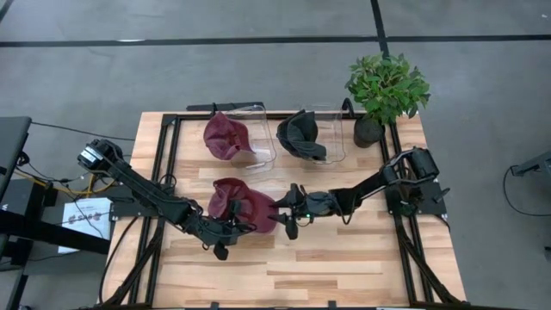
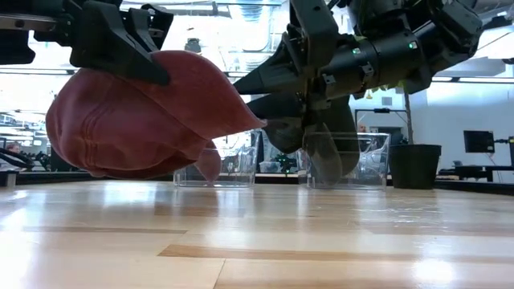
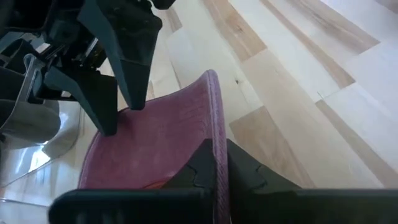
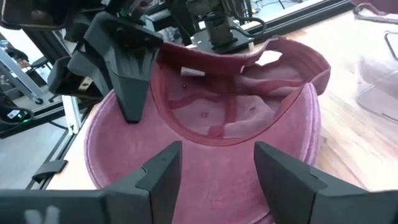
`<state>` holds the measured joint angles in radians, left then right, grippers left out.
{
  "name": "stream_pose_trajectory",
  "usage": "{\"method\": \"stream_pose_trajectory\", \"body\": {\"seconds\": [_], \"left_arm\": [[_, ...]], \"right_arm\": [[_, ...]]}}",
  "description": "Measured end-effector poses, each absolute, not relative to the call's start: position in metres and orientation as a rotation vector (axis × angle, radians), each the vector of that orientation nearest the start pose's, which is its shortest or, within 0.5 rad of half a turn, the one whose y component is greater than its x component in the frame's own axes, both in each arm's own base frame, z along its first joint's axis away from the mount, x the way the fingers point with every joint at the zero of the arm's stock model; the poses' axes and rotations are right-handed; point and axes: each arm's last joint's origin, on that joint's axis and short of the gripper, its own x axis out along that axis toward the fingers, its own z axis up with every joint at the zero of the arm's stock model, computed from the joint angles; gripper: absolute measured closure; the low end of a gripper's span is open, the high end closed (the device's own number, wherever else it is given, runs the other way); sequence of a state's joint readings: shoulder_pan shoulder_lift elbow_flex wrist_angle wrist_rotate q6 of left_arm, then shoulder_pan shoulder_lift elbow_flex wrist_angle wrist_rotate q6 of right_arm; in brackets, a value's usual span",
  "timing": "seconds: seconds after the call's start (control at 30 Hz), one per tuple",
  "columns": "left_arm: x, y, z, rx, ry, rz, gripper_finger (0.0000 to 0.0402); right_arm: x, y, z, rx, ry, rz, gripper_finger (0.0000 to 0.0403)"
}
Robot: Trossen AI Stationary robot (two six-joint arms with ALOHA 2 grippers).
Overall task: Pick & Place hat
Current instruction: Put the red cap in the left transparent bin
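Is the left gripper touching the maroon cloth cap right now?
Touching. The left wrist view shows the left gripper's fingers shut on the edge of the maroon cloth cap's brim.

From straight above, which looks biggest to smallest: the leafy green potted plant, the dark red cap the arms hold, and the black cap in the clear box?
1. Leafy green potted plant
2. Dark red cap held by the arms
3. Black cap in the clear box
The red cap is lifted nearer the camera, so its lead over the black one is unsure.
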<state>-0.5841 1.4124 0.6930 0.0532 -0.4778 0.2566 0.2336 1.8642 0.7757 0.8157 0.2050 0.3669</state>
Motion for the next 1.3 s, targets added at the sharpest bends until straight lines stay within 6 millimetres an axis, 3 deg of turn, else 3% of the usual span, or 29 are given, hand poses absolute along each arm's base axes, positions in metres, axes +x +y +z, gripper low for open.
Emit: {"method": "stream_pose_trajectory", "body": {"seconds": [0.47,0.67,0.9,1.3], "left_arm": [[0.227,-0.157,0.19,0.603,0.542,-0.219,0.0386],[0.227,-0.155,0.19,0.62,0.541,-0.176,0.0386],[0.228,-0.154,0.19,0.63,0.542,-0.163,0.0387],[0.228,-0.154,0.19,0.632,0.542,-0.156,0.0384]], "right_arm": [[0.347,0.073,0.14,0.342,0.284,-0.044,0.0217],[0.346,0.068,0.134,0.383,0.346,-0.073,0.0221],[0.346,0.073,0.136,0.429,0.357,0.049,0.0221],[0.346,0.073,0.136,0.437,0.36,0.059,0.0223]]}}
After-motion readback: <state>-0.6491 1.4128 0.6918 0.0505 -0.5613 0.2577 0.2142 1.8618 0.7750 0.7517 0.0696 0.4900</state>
